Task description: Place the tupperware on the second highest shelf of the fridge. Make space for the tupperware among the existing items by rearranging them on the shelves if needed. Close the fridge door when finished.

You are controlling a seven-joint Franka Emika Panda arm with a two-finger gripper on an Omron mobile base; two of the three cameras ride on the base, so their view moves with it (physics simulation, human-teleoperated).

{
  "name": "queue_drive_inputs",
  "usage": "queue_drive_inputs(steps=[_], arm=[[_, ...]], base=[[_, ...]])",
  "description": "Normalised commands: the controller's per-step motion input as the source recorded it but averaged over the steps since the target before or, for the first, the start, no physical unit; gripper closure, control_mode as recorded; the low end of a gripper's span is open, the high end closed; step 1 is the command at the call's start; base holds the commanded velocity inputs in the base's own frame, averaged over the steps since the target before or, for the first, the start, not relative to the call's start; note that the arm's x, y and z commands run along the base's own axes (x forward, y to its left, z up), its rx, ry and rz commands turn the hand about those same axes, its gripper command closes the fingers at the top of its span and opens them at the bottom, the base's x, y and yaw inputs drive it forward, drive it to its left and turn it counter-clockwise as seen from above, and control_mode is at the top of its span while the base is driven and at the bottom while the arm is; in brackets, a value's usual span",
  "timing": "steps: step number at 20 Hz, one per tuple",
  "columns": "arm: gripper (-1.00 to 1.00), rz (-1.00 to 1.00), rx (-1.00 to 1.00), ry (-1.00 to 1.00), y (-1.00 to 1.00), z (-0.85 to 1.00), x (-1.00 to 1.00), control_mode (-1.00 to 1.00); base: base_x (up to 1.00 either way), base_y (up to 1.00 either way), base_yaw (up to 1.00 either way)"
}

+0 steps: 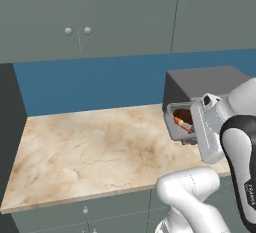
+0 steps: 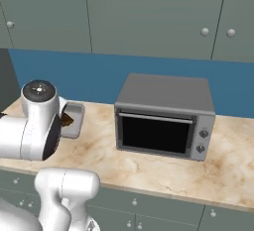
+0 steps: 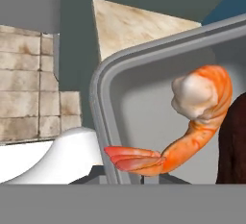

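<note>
While tupperware [image 1: 181,122] hovers above counter [image 1: 85,152], microwave [image 2: 163,118] just beside, cupboards [image 2: 149,12] overhead.

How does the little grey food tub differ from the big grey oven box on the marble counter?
The small grey tupperware tub is far smaller than the big grey oven box. The tub is held open side up by the robot's hand, showing orange food; the oven stands upright on the counter. The oven has a dark glass door and knobs; the tub has neither. Both are grey and boxy.

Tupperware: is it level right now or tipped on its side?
Roughly level. In the left base view the tupperware is held off the counter, its open face upward with the food showing; the hand view shows a shrimp inside.
</note>
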Motion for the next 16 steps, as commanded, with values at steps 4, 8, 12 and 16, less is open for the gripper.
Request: queue_drive_inputs(steps=[4, 8, 12, 16], arm=[[1.0, 0.17, -0.02, 0.0, 0.0, 0.11, -0.56, -1.0], [1.0, 0.0, 0.01, 0.04, 0.0, 0.35, 0.68, -1.0], [1.0, 0.0, 0.0, 0.0, 0.0, 0.05, 0.56, -1.0], [1.0, 0.0, 0.0, 0.0, 0.0, 0.0, 0.29, -1.0]], base=[[0.0, 0.0, 0.0], [0.0, 0.0, 0.0], [0.0, 0.0, 0.0], [0.0, 0.0, 0.0]])
